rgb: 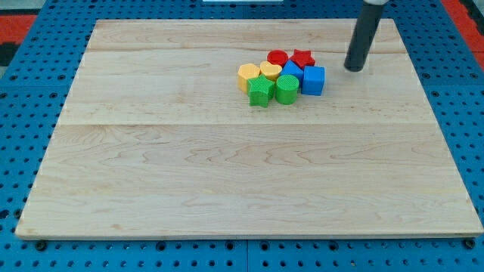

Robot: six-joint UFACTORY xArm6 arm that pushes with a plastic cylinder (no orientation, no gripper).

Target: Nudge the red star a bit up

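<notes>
Eight blocks clustered far-centre on the surface [151, 189]; the red star [303, 58] sat at the cluster's far right. My tip [354, 69] (no pincer fitted) stood right, needing a careful near-side approach.

A big, pale wooden board [227, 174] lies flat. On it sits one tight bunch of small blocks: a red star [303, 58], red round block [277, 58], yellow heart [270, 71], orange block [247, 76], two blue blocks [313, 80], and two green blocks [286, 89].

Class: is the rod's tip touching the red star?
Apart. The camera view shows bare wood between my tip and the red star.
</notes>
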